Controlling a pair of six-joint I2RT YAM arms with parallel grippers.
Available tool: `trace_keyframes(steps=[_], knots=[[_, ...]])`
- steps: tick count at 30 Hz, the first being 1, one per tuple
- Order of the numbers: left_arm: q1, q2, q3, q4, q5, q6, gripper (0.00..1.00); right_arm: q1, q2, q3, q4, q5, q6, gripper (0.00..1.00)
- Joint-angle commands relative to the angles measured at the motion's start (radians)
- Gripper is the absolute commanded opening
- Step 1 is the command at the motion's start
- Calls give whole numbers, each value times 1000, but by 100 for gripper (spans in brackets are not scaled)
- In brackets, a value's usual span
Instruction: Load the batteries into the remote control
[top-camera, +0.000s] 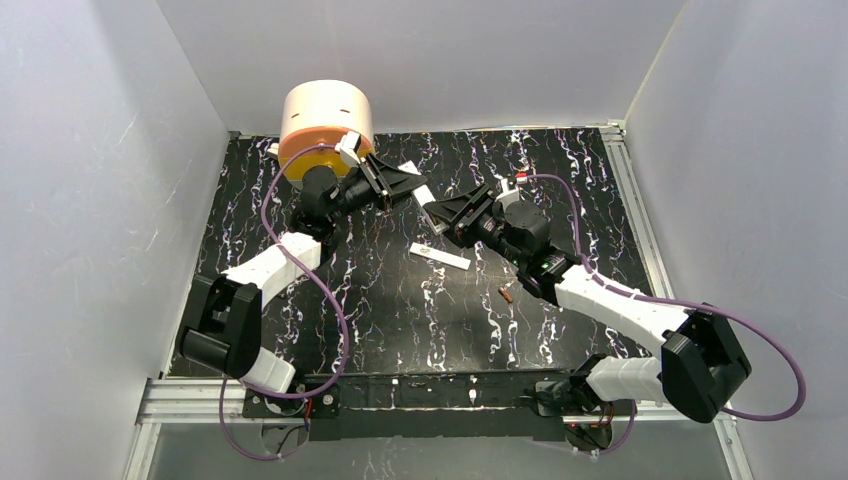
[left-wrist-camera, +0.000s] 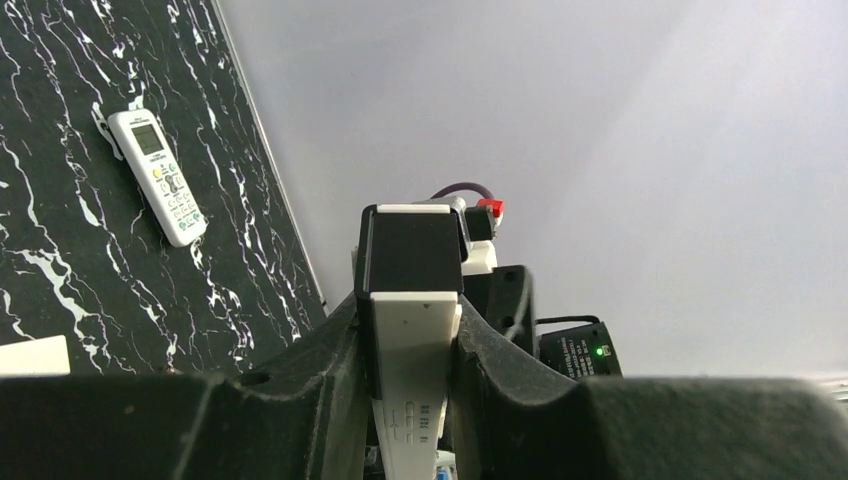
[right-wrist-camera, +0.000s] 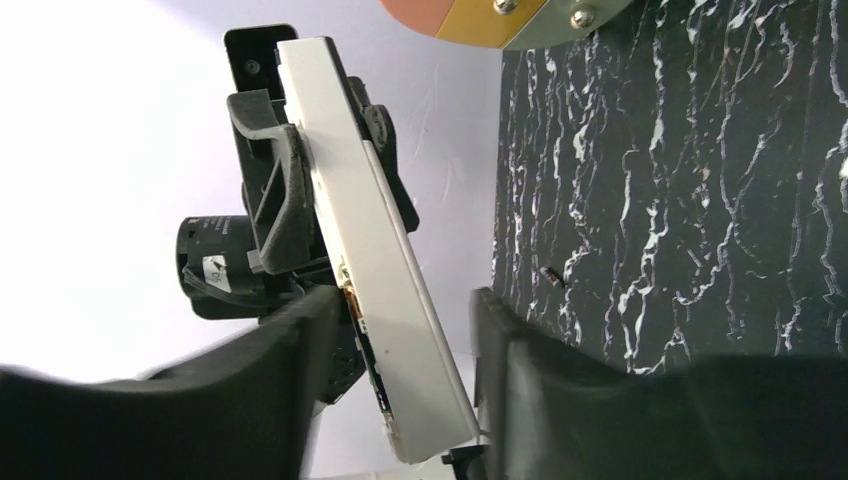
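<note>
The remote control (left-wrist-camera: 157, 175), white with a pale display and rows of buttons, lies face up on the black mat near its back edge. I see one copper battery (top-camera: 506, 293) on the mat beside the right arm. My left gripper (top-camera: 400, 183) (left-wrist-camera: 415, 330) is shut on another white remote control, held above the mat. My right gripper (top-camera: 440, 212) (right-wrist-camera: 405, 300) straddles this remote's other end. One finger is at this remote's edge and the other stands apart from it.
A flat white strip (top-camera: 440, 256) (left-wrist-camera: 30, 355) lies mid-mat below the grippers. A cream and orange cylinder (top-camera: 325, 115) stands at the back left. A tiny dark bit (right-wrist-camera: 552, 275) sits on the mat. Grey walls close three sides.
</note>
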Motion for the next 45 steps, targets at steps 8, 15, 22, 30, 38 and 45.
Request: trace_keyframes(steps=[8,15,22,30,38,45], knots=[[1,-48,10,28,38,13,0,-43,-79,-42,111,-67,-110,92],[16,-61,9,28,68,12,0,-76,-114,-85,143,-206,-238,76],[17,-47,29,27,135,33,0,-80,-69,-88,186,-269,-231,61],[18,-56,29,27,142,33,0,-82,-28,-76,175,-296,-233,41],[23,-67,13,27,130,54,0,-85,-49,-35,71,-290,-301,60],[56,-91,-94,-2,90,90,0,-98,-200,-8,-277,-140,-549,92]])
